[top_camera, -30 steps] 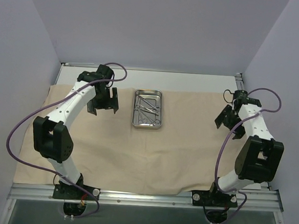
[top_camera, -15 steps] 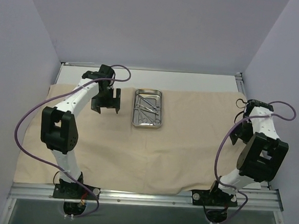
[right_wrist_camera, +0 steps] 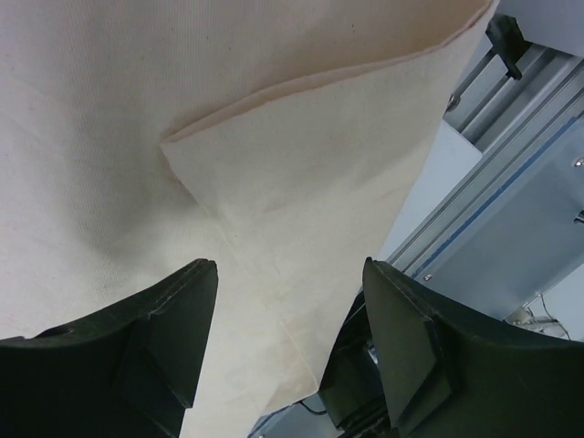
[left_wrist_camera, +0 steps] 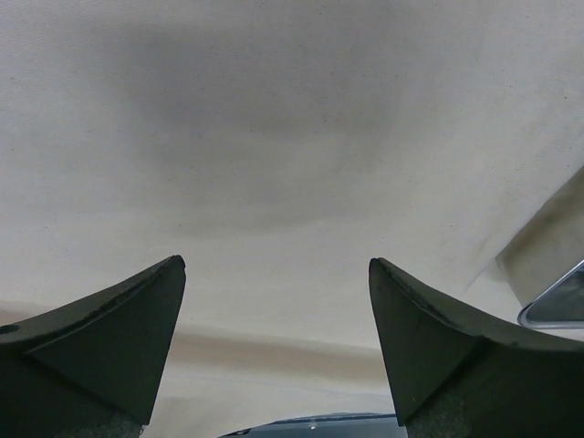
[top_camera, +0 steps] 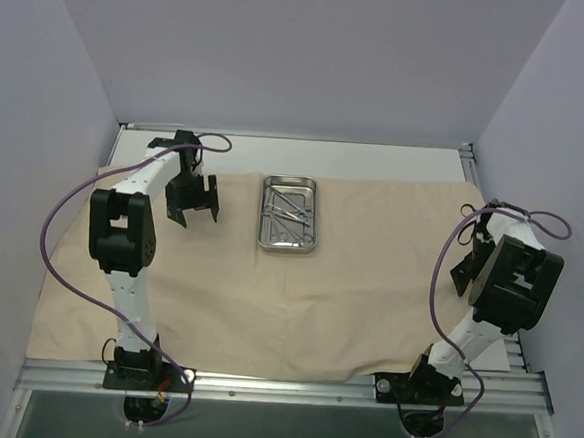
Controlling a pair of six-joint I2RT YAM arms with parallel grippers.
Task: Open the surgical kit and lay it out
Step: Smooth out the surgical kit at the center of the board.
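The beige cloth wrap (top_camera: 348, 273) lies spread flat over the table. The small steel tray (top_camera: 289, 212) sits on it at the back centre, with several slim steel instruments (top_camera: 285, 208) lying inside. My left gripper (top_camera: 191, 204) is open and empty above the cloth, left of the tray; in the left wrist view (left_wrist_camera: 276, 274) it looks down on bare cloth, and the tray's corner (left_wrist_camera: 558, 301) shows at the right edge. My right gripper (top_camera: 465, 269) is open and empty over the cloth's right edge, where a corner of the cloth (right_wrist_camera: 301, 173) is folded over.
Aluminium rails (top_camera: 280, 387) run along the near table edge, and another rail (right_wrist_camera: 511, 173) runs beside the cloth's right edge. Grey walls close in the left, back and right sides. Purple cables loop from both arms.
The left gripper has come down lower over the cloth, still beside the tray. The right arm has drawn back towards the right table edge and its gripper has dropped nearer. The tray has not moved.
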